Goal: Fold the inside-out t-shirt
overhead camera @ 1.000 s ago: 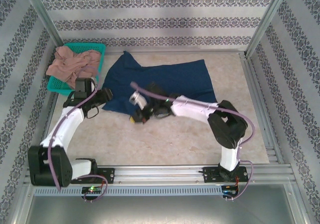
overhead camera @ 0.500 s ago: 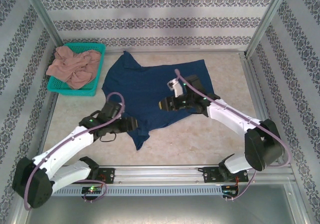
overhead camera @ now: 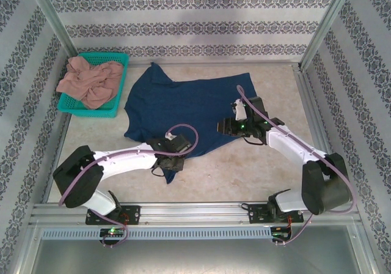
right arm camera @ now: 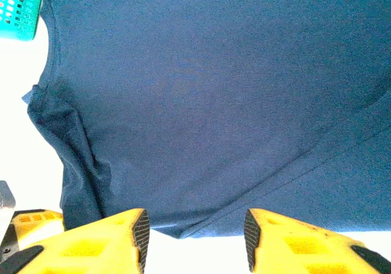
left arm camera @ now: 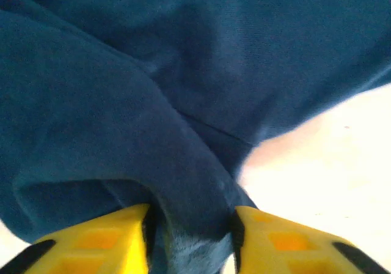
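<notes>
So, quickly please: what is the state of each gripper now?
Left gripper: closing on a fold of the t-shirt.
Right gripper: open, holding nothing.

The t-shirt (overhead camera: pixel 183 106) is navy, the basket (overhead camera: pixel 120 96) teal, the garment (overhead camera: pixel 91 81) pinkish-tan.

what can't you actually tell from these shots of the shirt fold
Left wrist view: whether the left pincer truly clamps the t-shirt fold between its fingers; the bottom edge crops them.
Top view: the shirt's near corner, covered by the left wrist.
Top view: any chest print, too faint to see.
Top view: the basket floor, under the pinkish garment.
</notes>
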Robot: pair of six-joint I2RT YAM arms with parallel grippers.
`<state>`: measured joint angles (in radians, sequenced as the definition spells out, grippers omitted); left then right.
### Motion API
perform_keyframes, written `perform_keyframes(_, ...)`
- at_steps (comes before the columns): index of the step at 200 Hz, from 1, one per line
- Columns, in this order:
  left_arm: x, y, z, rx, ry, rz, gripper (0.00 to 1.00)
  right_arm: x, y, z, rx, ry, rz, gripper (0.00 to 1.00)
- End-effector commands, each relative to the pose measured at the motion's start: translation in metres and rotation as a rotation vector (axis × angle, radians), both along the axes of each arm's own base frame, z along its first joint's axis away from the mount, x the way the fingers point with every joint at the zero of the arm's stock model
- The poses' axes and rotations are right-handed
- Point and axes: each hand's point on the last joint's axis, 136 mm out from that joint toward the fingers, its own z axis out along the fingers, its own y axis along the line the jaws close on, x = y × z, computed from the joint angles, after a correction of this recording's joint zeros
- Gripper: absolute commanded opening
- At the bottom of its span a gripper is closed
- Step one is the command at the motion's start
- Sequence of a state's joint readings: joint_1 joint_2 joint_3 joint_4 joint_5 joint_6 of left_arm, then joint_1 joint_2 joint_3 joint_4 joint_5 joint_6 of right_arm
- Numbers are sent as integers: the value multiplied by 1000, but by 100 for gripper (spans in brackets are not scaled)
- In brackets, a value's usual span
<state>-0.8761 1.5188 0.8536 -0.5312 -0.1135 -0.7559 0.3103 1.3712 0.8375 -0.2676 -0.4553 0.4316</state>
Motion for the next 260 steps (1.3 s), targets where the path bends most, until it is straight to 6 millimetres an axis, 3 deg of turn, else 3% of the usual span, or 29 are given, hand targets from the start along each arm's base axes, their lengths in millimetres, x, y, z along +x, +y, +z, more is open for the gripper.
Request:
perform_keyframes(1,11,22,11,89,-61,16,16,1,-36,-1,-89,10,-113,47)
perform_keyframes(14,6,38,20,122,-68,25,5,7,-77,-7,-183,49,-254,48)
perform_keyframes(25,-1,50,31,106,-80,37,3,15,-109,-12,-224,79,-360,49)
perform_keyframes(43,-16,65,43,34,-67,70,3,36,-135,-21,-254,107,-445,49)
perform_keyframes(87,-43,86,40,-70,-8,159,10,93,-106,-38,-339,120,-379,53)
perform_keyframes(138,-43,86,35,-81,10,153,10,126,-112,-79,-436,197,-461,49)
perform_keyframes(196,-47,85,29,-94,33,151,10,142,-115,-101,-453,238,-487,38)
perform_keyframes(260,-55,94,23,-76,45,169,11,145,-129,-94,-447,222,-508,7)
